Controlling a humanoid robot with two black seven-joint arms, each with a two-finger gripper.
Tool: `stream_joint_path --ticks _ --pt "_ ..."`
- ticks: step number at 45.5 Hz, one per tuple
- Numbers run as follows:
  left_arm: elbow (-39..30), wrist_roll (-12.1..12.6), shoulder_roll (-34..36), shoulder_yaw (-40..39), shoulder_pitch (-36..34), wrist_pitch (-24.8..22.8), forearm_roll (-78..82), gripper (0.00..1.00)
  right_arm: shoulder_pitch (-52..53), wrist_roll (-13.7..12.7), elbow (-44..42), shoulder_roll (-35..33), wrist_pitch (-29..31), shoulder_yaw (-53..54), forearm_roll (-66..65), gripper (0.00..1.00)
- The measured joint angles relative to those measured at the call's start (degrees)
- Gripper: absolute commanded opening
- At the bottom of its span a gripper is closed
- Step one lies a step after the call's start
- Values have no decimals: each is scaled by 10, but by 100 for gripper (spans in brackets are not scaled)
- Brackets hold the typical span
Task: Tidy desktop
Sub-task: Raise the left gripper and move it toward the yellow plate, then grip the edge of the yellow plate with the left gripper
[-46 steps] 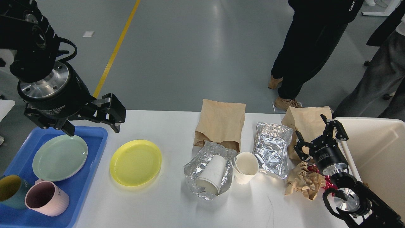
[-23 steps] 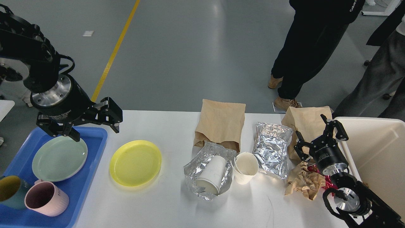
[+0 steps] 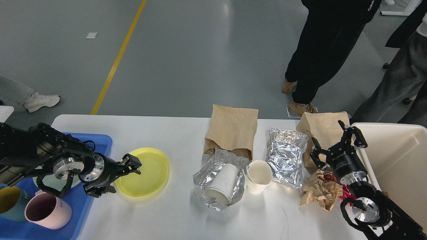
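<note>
A yellow plate (image 3: 144, 171) lies just beside the left gripper (image 3: 122, 176) — pink mug (image 3: 46, 210) to its near left; brown bags, foil and paper cups (image 3: 257, 176) lie toward the right gripper (image 3: 335, 143).

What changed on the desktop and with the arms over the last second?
The left gripper dropped from above the blue tray to the near-left rim of the yellow plate, its fingers open and holding nothing. The right gripper stayed open and still. Nothing on the desktop moved.
</note>
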Motion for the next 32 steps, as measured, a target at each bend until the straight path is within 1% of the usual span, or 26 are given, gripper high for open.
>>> stream_joint_path --ticks 4,8,12,15,27,30,32 --pt "25 -1 6 -5 33 1 -26 95 0 0 0 0 0 0 0 100" --pt "52 -10 12 -15 61 1 -35 97 0 0 0 0 0 0 0 100" --pt "94 -15 12 -44 101 0 -31 97 0 0 0 0 0 0 0 100" --pt "110 -16 16 -57 114 -3 -27 97 0 0 0 0 0 0 0 100" --pt "131 -18 14 -69 140 5 -26 94 0 0 0 1 0 0 0 100" --pt "134 -18 13 -77 148 14 -26 92 0 0 0 1 0 0 0 100" --pt "135 -18 12 -84 154 26 -25 87 0 0 0 1 0 0 0 100"
